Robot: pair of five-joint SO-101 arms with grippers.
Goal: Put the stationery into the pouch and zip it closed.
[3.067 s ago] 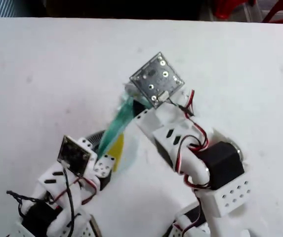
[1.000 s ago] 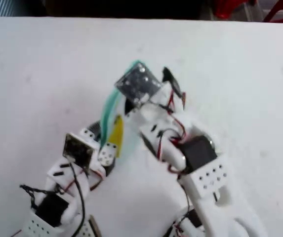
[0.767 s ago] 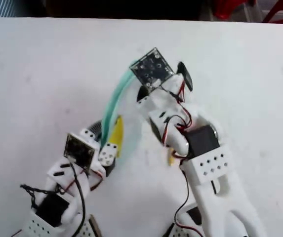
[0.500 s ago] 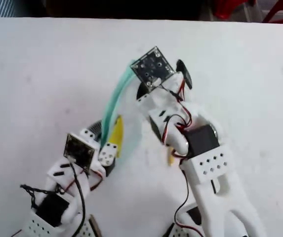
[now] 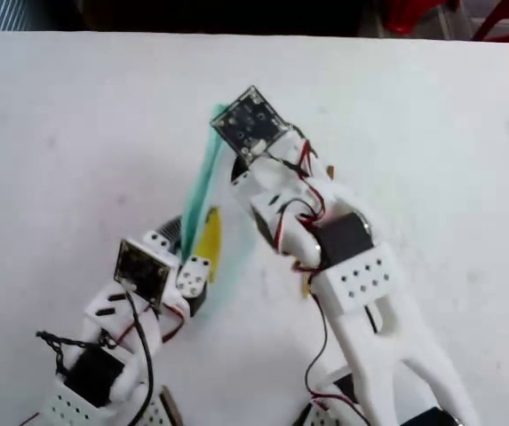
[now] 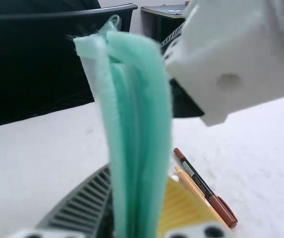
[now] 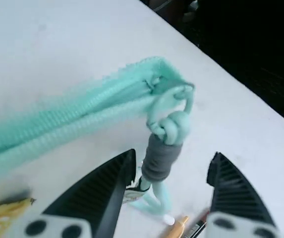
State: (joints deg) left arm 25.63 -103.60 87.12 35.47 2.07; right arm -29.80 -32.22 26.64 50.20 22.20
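Right hand (image 7: 172, 157) spread, mint pouch (image 7: 72, 124), knotted zipper cord (image 7: 174, 124)

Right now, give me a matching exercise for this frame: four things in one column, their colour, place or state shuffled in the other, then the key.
Things
1. pouch
2. pens
3. left gripper
4. right gripper

States
a. open, at the zip pull
b. mint green
c. lying on the table
d. shut on the pouch

Pairs: 1-b, 2-c, 3-d, 4-a.
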